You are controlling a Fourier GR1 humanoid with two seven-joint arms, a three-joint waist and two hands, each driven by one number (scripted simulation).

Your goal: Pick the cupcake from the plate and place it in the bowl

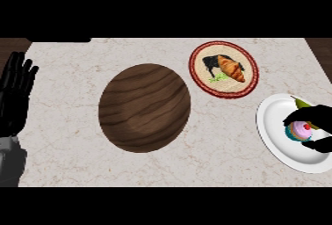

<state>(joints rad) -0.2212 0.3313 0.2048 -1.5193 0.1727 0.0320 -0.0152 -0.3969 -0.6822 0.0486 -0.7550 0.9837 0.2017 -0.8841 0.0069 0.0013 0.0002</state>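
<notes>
A cupcake [299, 130] with pink frosting, a red cherry and a teal wrapper sits on a white plate [276, 136] at the right edge of the counter. My right hand [315, 115] is curled round the cupcake, fingers above it and thumb [321, 144] below it. A green pear [301, 103] lies on the same plate just behind the hand, partly hidden. The dark wooden bowl [145, 107] stands in the middle of the counter, left of the plate. My left hand [16, 90] rests open at the far left edge, fingers up.
A red-rimmed patterned plate [224, 69] with a croissant [231, 69] on it stands at the back, between the bowl and the white plate. The counter's top is light marble, with dark wood showing at the far corners.
</notes>
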